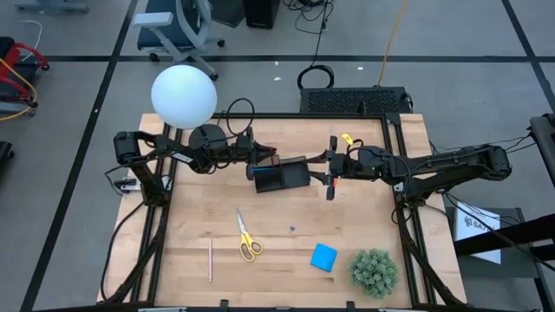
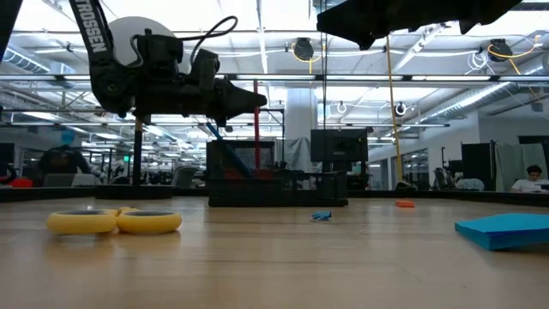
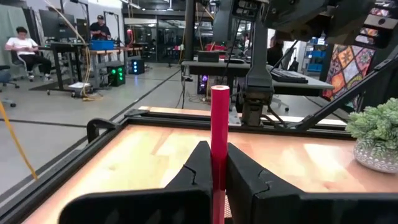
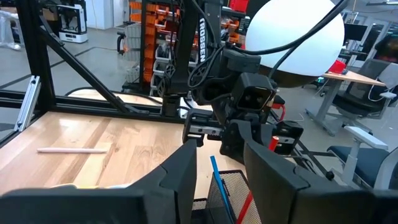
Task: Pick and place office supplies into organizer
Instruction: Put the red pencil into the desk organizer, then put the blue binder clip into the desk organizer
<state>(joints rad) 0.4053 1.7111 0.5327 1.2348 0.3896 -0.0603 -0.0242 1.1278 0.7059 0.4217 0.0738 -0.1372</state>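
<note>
A: Status on your left gripper?

B: Clamped shut on the thin red pen. In the left wrist view the pen stands straight up between the pads, long axis vertical. In the high view that gripper sits centre frame, at the left end of the small black mesh organizer tray.

A: Right gripper?

B: The right gripper is roughly half open, holding nothing I can see. It hangs at the tray's right end in the high view. Its wrist view looks down on a thin blue pen already leaning inside the mesh.

A: So what does the drop hinge on?

B: Pen tip over the compartment. The tray lies just right of your left claw in the top-down frame, so you're the nearer arm. I'd judge a vertical release works if the tip is inside the rim; I can't confirm that.

A: Leftovers?

B: Yellow-handled scissors, pale wooden pencil and blue square notepad, all lower frame, well apart from both claws.
</note>
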